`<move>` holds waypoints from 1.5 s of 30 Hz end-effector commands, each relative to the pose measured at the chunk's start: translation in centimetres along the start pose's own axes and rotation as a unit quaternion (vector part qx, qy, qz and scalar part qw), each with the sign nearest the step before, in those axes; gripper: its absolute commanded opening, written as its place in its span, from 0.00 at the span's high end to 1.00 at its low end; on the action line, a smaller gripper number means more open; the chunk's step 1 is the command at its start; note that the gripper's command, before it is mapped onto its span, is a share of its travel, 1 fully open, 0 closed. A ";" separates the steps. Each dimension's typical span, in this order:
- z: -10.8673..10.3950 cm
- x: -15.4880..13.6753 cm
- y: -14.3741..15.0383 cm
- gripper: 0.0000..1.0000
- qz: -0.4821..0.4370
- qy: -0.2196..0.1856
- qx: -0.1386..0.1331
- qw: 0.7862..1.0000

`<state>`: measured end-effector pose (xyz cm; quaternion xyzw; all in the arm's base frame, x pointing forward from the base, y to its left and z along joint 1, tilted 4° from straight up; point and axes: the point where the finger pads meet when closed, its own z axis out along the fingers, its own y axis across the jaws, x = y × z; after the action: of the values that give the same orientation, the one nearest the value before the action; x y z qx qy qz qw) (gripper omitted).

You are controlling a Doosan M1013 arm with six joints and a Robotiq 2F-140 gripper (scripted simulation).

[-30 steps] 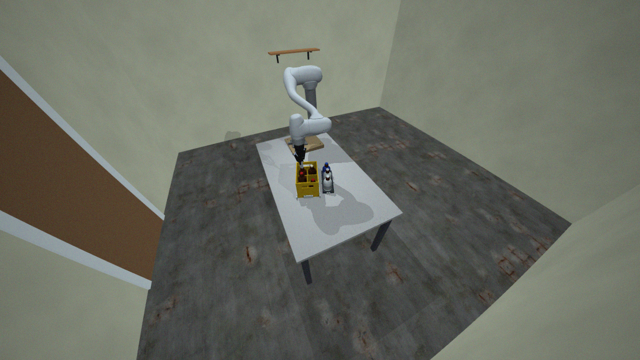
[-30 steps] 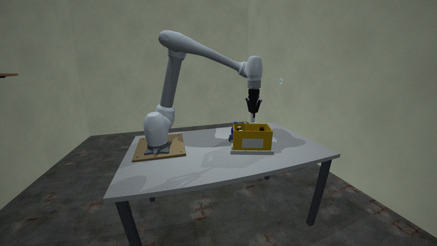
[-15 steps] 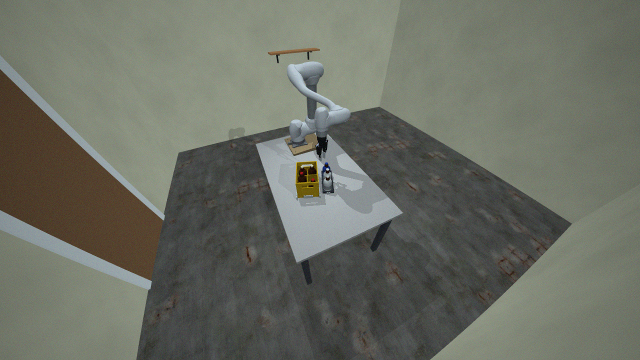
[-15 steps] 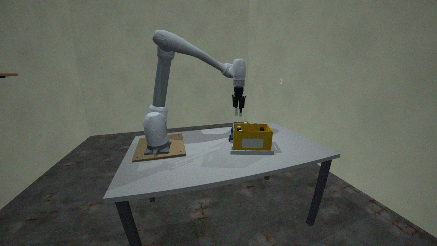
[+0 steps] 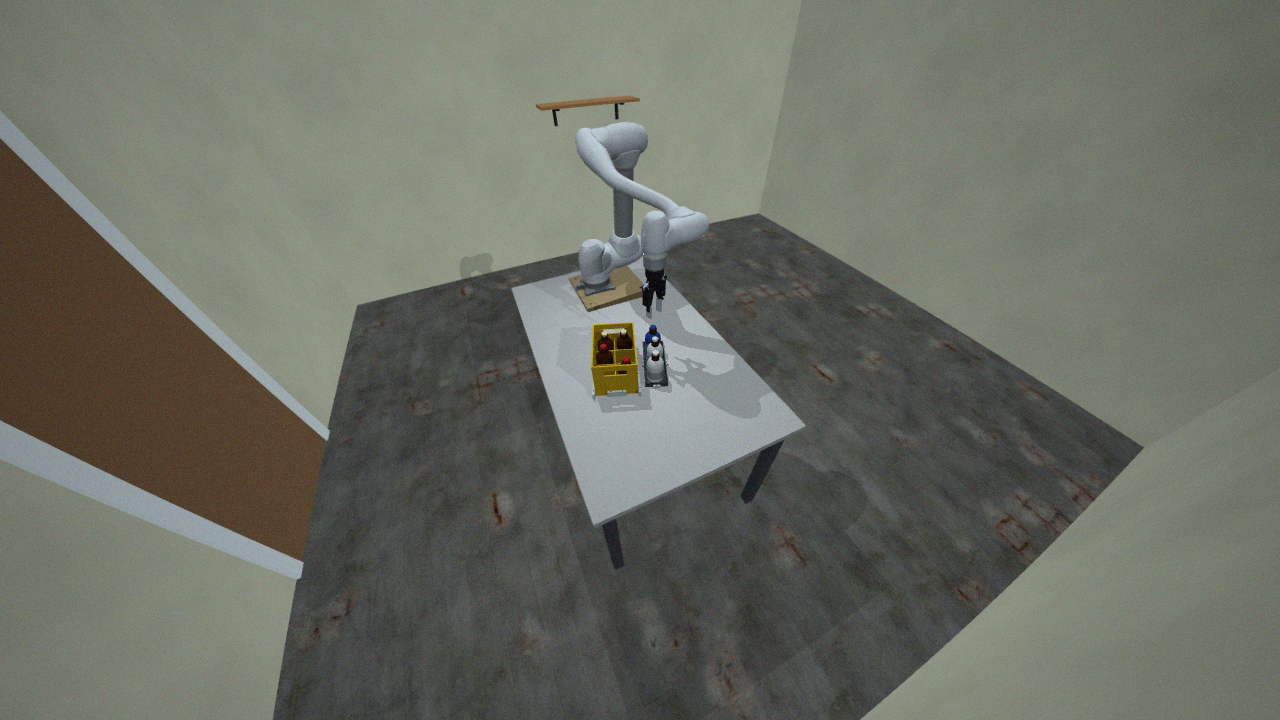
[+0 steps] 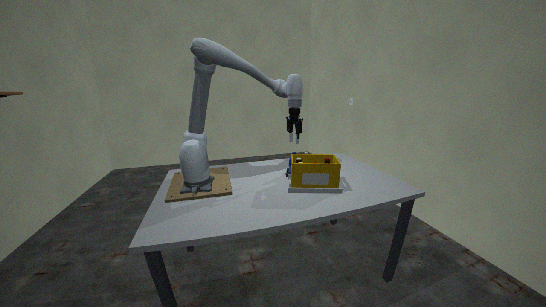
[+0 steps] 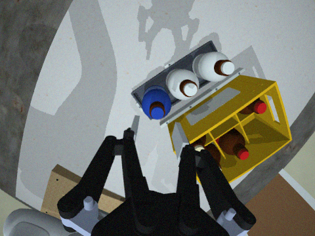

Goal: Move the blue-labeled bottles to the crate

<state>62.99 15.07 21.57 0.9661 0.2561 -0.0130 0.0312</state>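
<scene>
A blue-labelled bottle (image 7: 156, 102) (image 5: 651, 334) stands upright at the end of the grey tray (image 7: 151, 80) nearest the arm's base. Two white-labelled bottles (image 7: 184, 84) (image 7: 212, 65) stand upright beside it on the tray. The yellow crate (image 7: 280, 109) (image 5: 614, 380) (image 6: 297, 179) sits right next to the tray and holds several brown bottles, two of them with red caps (image 7: 260, 107) (image 7: 241, 153). My gripper (image 7: 156, 126) (image 6: 294, 139) (image 5: 654, 304) is partly open and empty. It hangs well above the table, over the end of the tray with the blue bottle.
The arm's base stands on a wooden plate (image 6: 173, 189) at one end of the grey table (image 6: 267, 213). The crate rests on a low grey base (image 6: 315, 189). A small wooden shelf (image 5: 586, 102) hangs on the far wall.
</scene>
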 end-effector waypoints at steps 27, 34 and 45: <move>0.2 0.0 0.0 0.62 0.000 0.000 0.000 1.000; 0.7 0.0 0.0 0.62 0.000 0.000 0.000 1.000; 1.9 0.0 0.0 0.62 0.000 0.000 0.000 1.000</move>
<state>62.98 14.96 19.95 0.9661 0.2561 -0.0131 0.0312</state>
